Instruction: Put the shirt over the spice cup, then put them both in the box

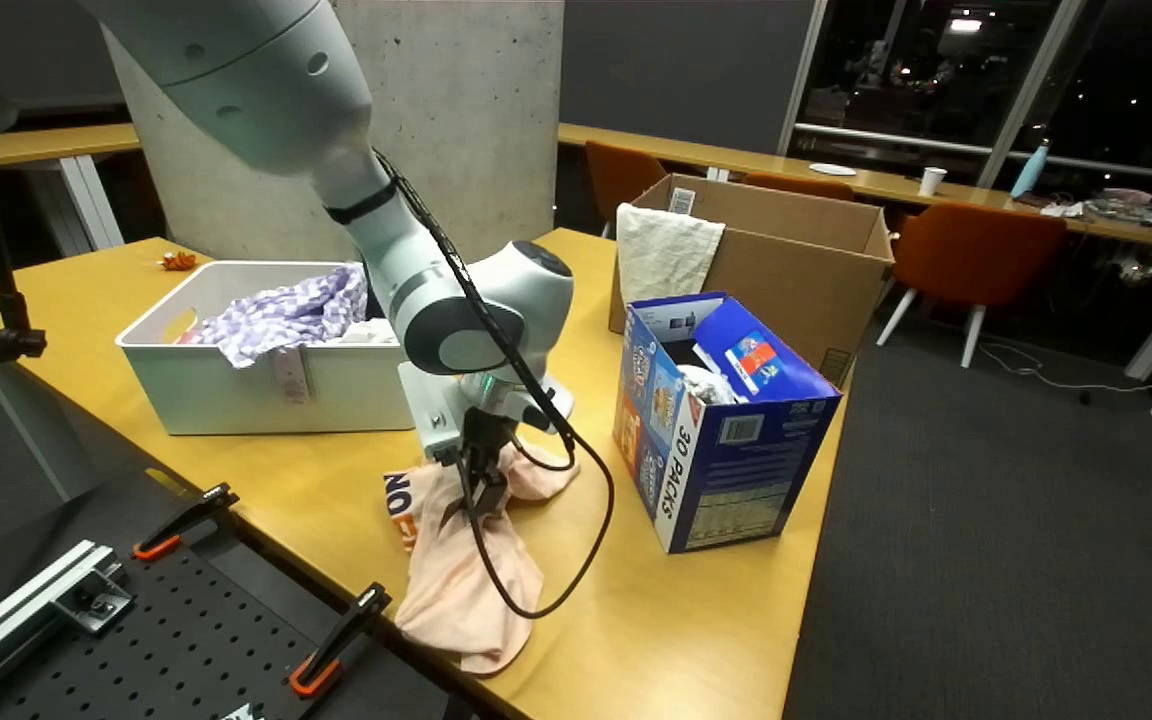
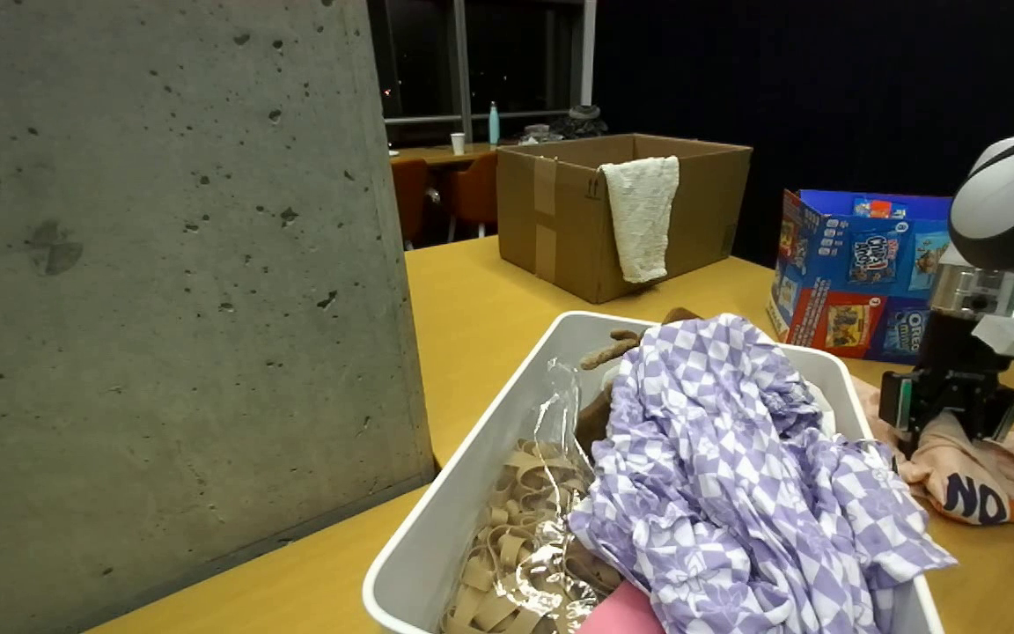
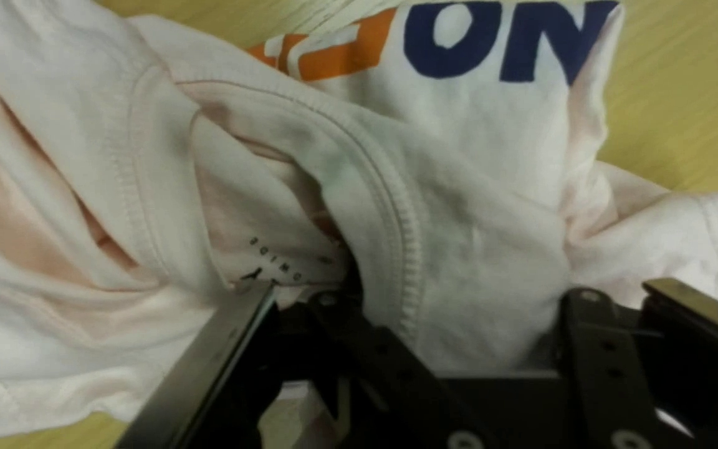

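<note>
The pale pink shirt lies crumpled on the table in both exterior views (image 1: 466,600) (image 2: 969,475), and fills the wrist view (image 3: 471,125). Its navy and orange lettering shows. My gripper (image 1: 476,490) points down into the shirt. In the wrist view my gripper (image 3: 459,299) has its fingers half open, pinching a raised fold of shirt between them. The spice cup is not visible; whether it is under the shirt cannot be told. A blue snack box (image 1: 746,480) stands open beside the shirt. A large cardboard box (image 1: 786,280) stands behind it.
A white bin (image 1: 276,400) with purple checkered cloth and bagged tan strips stands close beside the arm. A cream cloth (image 1: 666,250) hangs over the cardboard box's edge. A black cable loops beside the gripper. Clamps (image 1: 341,640) sit at the table's near edge.
</note>
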